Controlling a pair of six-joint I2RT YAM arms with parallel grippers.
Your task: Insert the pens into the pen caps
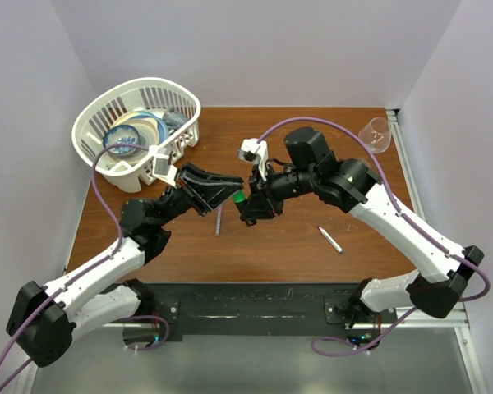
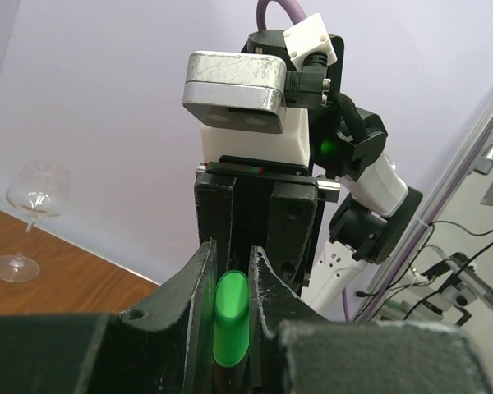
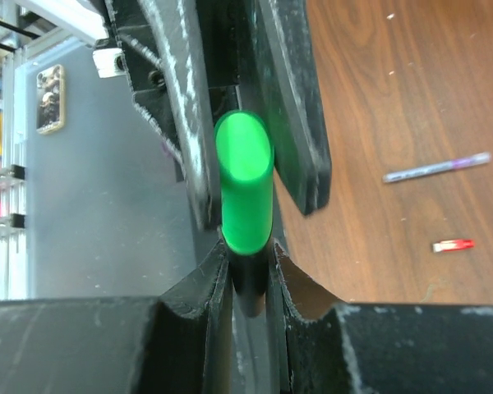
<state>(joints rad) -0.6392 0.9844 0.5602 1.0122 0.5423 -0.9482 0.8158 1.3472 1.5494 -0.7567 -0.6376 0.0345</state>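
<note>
A stubby black marker (image 3: 249, 283) with a bright green pen cap (image 3: 245, 185) hangs above the middle of the table, between both grippers. My right gripper (image 3: 248, 263) is shut on the black body, and the green cap sticks out past its fingertips. My left gripper (image 2: 230, 279) faces it tip to tip and is shut on the green cap (image 2: 231, 320). From above, the green cap (image 1: 240, 197) shows where the left gripper (image 1: 234, 187) and right gripper (image 1: 248, 207) meet. A thin purple pen (image 1: 218, 222) and a grey pen (image 1: 331, 239) lie on the table, and a red cap (image 3: 453, 245) lies near the purple pen (image 3: 436, 167).
A white basket (image 1: 181, 103) holding dishes stands at the back left. A wine glass (image 1: 376, 134) stands at the back right corner, also in the left wrist view (image 2: 31, 215). The wooden table (image 1: 279, 254) is walled in at the back and sides.
</note>
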